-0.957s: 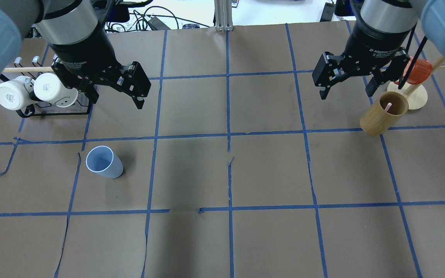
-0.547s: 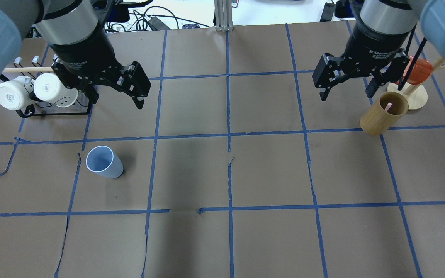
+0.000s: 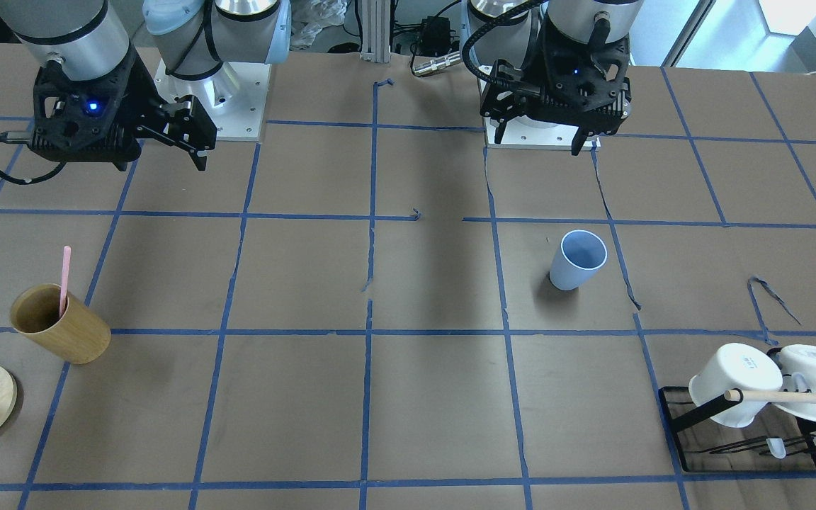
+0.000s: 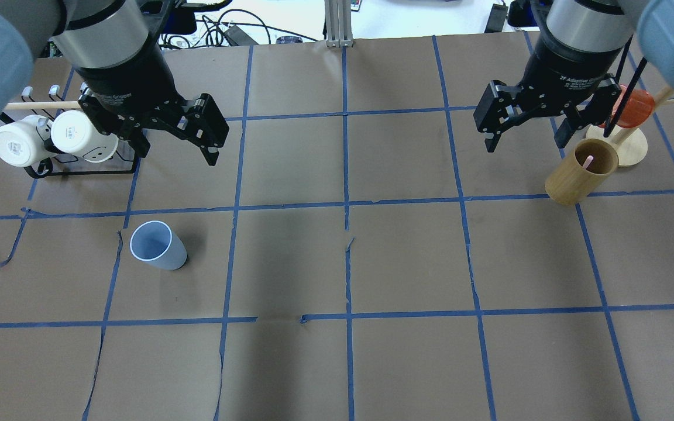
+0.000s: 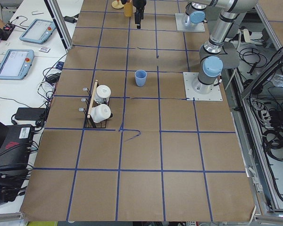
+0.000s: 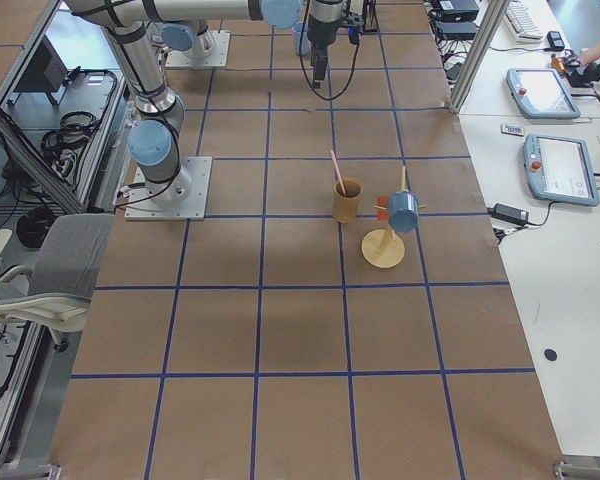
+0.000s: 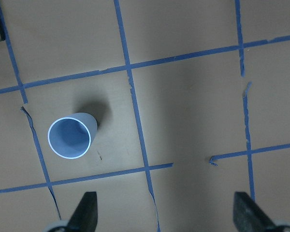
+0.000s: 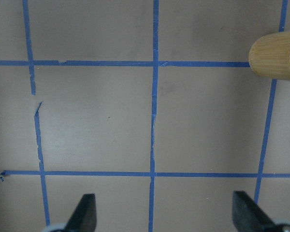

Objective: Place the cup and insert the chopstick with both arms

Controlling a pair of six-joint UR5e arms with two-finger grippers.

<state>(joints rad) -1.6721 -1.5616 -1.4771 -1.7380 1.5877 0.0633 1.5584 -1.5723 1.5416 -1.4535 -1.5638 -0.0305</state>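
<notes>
The light-blue cup (image 4: 158,245) stands upright and empty on the brown paper, left of centre; it also shows in the front view (image 3: 578,259) and the left wrist view (image 7: 70,136). My left gripper (image 4: 176,152) is open and empty, hovering above and behind the cup. A thin pale-pink chopstick (image 3: 65,278) stands in a tan wooden cup (image 4: 577,172) at the right. My right gripper (image 4: 525,143) is open and empty, just left of the tan cup and higher. In the right wrist view the tan cup (image 8: 275,55) sits at the upper right edge.
A black rack with two white mugs (image 4: 50,137) and a wooden dowel stands at the far left. A round wooden stand with an orange cup (image 4: 626,126) is behind the tan cup. Blue tape lines grid the brown paper.
The right wrist has not moved. The left gripper, blue cup and chopstick have not moved.
</notes>
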